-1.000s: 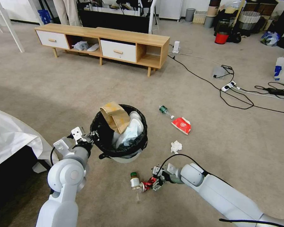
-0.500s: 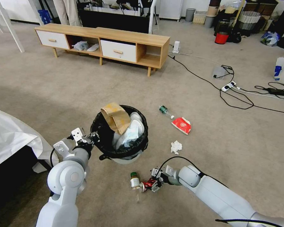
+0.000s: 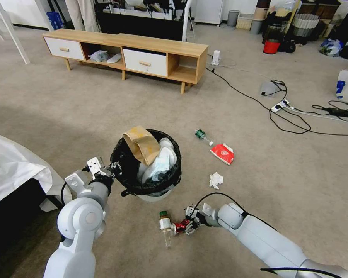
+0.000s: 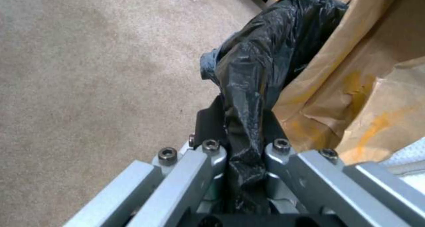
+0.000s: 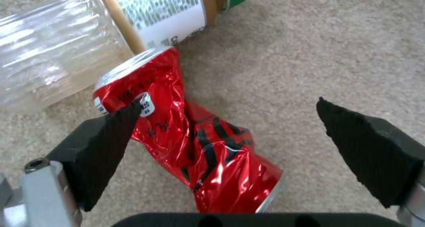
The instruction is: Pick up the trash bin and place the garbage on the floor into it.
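My left gripper is clamped on the black bag rim of the trash bin, which stands on the floor. My right gripper is down low with its fingers wide apart around the crushed red can beside a clear bottle

We see beige carpet; beyond it stands a low wooden cabinet, black cables right of it.

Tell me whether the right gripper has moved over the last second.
Yes. The right gripper has moved slightly down toward the carpet, fingers open around the crushed red can.
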Robot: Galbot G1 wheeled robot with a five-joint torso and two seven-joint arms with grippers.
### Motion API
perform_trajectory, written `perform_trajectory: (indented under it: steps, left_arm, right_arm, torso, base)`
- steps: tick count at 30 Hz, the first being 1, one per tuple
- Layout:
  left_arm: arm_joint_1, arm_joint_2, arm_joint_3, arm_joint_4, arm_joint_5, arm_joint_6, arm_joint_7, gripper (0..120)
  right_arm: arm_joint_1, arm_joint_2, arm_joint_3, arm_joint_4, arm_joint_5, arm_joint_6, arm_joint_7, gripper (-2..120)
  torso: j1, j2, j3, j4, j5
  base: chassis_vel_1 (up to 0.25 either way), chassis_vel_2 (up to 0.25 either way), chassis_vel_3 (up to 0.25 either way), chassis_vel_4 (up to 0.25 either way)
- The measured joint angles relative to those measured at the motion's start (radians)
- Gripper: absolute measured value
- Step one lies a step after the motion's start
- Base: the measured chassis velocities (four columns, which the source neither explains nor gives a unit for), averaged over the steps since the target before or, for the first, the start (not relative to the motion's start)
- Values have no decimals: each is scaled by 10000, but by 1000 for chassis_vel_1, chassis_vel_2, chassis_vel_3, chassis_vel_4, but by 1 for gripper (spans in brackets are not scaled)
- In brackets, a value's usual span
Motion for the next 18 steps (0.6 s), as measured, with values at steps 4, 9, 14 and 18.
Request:
perform_trajectory:
  steps: [4, 9, 14, 18]
  left_arm:
    - [0, 5, -10, 6, -2, 0, 0, 4]
    - [-39, 8, -25, 31, -10, 0, 0, 4]
    - [-60, -23, -17, 76, -9, 0, 0, 4]
    - [-67, -29, -14, 81, -6, 0, 0, 4]
  right_arm:
    - [-11, 30, -35, 1, -8, 0, -8, 100]
    - [-32, 98, -87, -28, -52, 35, -60, 100]
    - [-61, 147, -142, -60, -89, 48, -117, 100]
    - [-70, 178, -147, -91, -99, 55, -120, 100]
  torso:
    - [0, 0, 0, 0, 0]
    - [0, 0, 1, 1, 1]
    - [-1, 0, 1, 0, 0]
    - [0, -1, 0, 1, 0]
  base:
    - [0, 0, 0, 0]
    - [0, 0, 0, 0]
    - [0, 0, 0, 0]
    - [0, 0, 0, 0]
